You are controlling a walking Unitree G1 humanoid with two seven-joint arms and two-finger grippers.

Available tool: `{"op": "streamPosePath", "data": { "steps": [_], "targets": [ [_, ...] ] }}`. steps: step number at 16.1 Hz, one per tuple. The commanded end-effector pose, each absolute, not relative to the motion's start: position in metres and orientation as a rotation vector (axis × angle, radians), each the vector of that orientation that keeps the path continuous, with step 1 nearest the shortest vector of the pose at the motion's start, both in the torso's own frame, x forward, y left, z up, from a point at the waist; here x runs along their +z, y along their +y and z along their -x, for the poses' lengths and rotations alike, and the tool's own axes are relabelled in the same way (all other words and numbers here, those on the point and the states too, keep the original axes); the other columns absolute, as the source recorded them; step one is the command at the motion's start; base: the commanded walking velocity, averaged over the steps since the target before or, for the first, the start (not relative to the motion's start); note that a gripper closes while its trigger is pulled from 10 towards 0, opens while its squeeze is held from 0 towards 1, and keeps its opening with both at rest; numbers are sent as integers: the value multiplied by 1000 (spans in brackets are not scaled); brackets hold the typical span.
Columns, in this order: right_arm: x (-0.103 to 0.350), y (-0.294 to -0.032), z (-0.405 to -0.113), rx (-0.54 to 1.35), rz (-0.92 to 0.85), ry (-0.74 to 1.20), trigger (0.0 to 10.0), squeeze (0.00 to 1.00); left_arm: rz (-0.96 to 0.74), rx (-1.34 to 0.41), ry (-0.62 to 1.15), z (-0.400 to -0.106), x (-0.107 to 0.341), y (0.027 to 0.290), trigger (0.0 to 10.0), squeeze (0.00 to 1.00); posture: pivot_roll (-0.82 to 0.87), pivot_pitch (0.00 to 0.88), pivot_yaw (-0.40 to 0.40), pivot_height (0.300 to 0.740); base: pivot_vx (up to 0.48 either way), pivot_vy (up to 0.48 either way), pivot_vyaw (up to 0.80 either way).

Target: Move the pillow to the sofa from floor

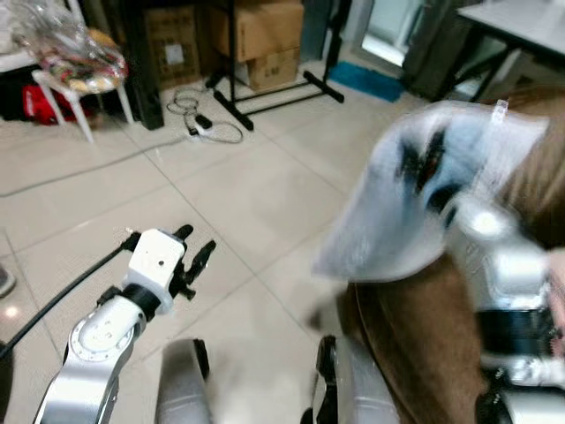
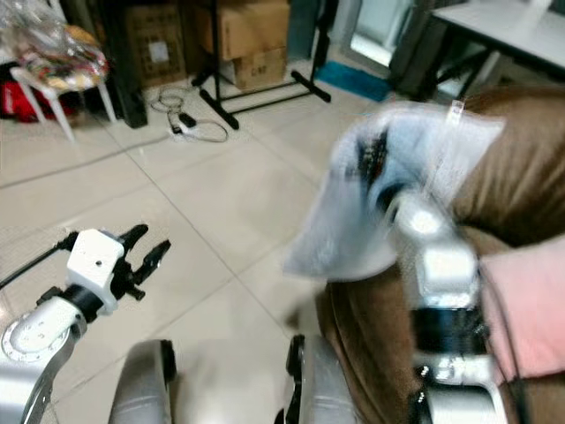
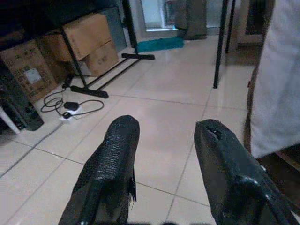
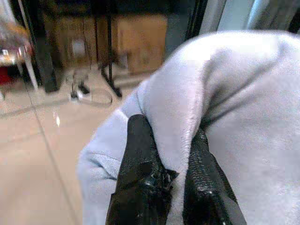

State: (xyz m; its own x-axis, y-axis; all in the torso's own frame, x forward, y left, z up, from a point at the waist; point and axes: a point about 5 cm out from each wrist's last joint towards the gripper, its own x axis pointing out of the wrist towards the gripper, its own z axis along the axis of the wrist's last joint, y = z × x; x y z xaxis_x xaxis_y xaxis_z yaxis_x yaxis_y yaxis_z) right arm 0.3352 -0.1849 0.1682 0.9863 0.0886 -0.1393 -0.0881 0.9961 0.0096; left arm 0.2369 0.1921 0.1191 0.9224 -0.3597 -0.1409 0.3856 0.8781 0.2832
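Our right claw (image 4: 161, 187) pinches the pale pillow (image 1: 424, 194) at frame right, above the brown sofa (image 1: 415, 344); left claw (image 3: 164, 173) hangs open.

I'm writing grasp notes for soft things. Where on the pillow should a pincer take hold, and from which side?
Pinch a bunched fold of its cover from the robot's near side, as the right pincer does now: the white pillow is soft and gathers between the fingers. The left pincer is open.

The pillow (image 1: 424, 199) hangs above the sofa's (image 1: 415, 344) left edge, right of the tiled floor (image 1: 238, 194); cardboard boxes (image 1: 265, 35) behind; left gripper (image 1: 190, 261) low left.
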Motion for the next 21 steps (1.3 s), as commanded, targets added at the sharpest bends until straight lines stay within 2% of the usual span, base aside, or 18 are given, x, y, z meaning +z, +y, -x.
{"op": "streamPosePath", "data": {
  "steps": [1, 5, 14, 17, 18, 21],
  "targets": [
    [158, -198, -333, 22, 17, 188, 10000, 0, -324, -393, 90, -238, 119, 190, 10000, 0, 76, 0, -112, 621, 0, 0, 0],
    [148, -204, -329, -19, 28, 213, 10000, 0, -329, -391, 89, -240, 119, 190, 10000, 0, 76, 0, -112, 661, 0, 0, 0],
    [148, -198, -327, -21, 11, 205, 10000, 0, -329, -386, 85, -243, 120, 189, 10000, 0, 66, 0, -106, 740, 0, 0, 0],
    [182, -183, -320, 26, -182, 2, 10000, 0, -321, -369, 70, -247, 121, 186, 10000, 0, 56, 0, -100, 740, 0, 0, 0],
    [186, -174, -313, 67, -190, -31, 10000, 0, -320, -368, 59, -248, 122, 183, 10000, 0, 55, 0, -99, 740, 0, 0, 0],
    [180, -163, -308, 74, -220, -7, 10000, 0, -322, -311, 50, -253, 124, 183, 10000, 0, 50, 0, -94, 740, 0, 0, -525]
  ]
}}
